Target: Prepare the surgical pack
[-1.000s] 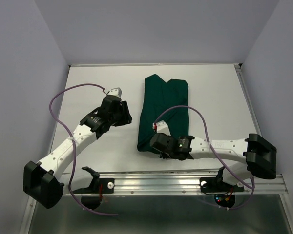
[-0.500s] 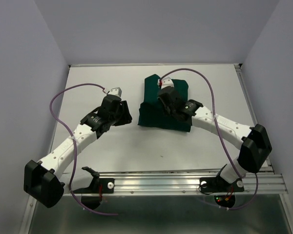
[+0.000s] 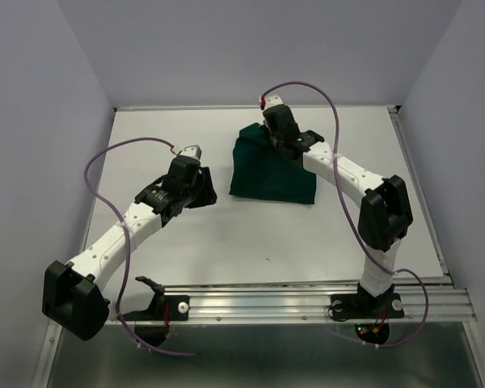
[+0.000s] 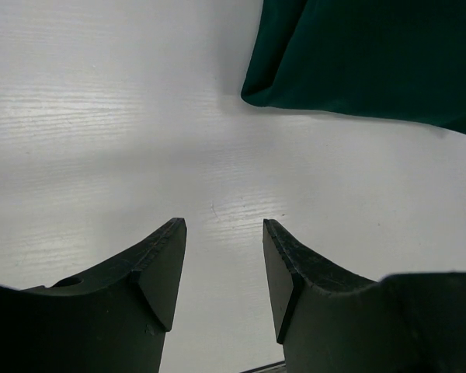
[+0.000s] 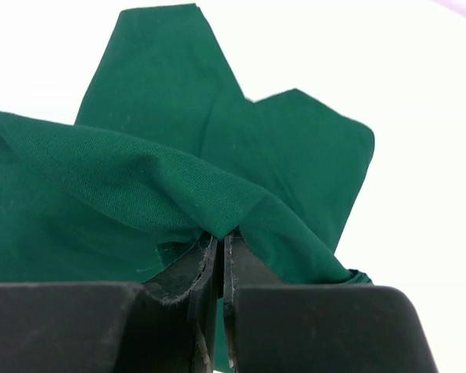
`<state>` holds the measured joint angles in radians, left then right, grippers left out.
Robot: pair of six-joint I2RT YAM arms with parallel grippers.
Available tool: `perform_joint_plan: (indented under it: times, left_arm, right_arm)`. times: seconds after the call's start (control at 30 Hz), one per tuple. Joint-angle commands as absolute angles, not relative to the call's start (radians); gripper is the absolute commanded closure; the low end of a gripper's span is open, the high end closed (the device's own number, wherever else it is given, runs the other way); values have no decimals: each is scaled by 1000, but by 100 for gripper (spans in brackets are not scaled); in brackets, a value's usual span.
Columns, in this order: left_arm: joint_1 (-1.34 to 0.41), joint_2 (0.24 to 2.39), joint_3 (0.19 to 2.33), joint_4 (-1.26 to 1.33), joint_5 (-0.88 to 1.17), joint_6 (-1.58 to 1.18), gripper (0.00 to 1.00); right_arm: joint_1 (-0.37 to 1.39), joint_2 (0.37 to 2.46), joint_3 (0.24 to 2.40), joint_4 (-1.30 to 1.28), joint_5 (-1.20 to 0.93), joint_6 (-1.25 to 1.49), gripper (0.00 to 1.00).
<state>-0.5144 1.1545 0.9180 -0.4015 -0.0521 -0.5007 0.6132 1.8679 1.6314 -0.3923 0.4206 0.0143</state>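
The dark green cloth drape (image 3: 271, 174) lies folded into a compact bundle at the middle back of the white table. My right gripper (image 3: 268, 141) is at the bundle's far edge, shut on a pinched fold of the drape (image 5: 217, 198). My left gripper (image 3: 206, 192) is open and empty, well above bare table just left of the drape, whose near-left corner (image 4: 357, 62) shows in the left wrist view. No steel tray, scissors, forceps or gauze packets are in view.
The white table (image 3: 170, 234) is walled by pale panels at left, back and right. A metal rail (image 3: 307, 303) runs along the near edge by the arm bases. Purple cables loop above both arms.
My right gripper has carried the drape's near end from the front of the table to the back, folding the long cloth over itself into a short bundle. The left arm has barely moved.
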Motion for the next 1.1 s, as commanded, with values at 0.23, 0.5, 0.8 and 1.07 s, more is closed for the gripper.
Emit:
perform_joint_plan:
  times: [0.23,0.5,0.8,1.07]
  left_arm:
    - [-492,1198,943,-391,-25,-442,45]
    - [-488,1207,937,-380,-9,-448,45]
    - [-486,1213,937,-377,-6,-448,45]
    - [-486,1233,940,-374,-5,-448,45]
  right_arm:
    - [575,1973,1848,-307,425,-61,99]
    - [566,1985,1888,-290,448,-77,99]
    - [548,2014,1945,-279,463,-101,99]
    - [538,2013,1948,-249,477,-110,99]
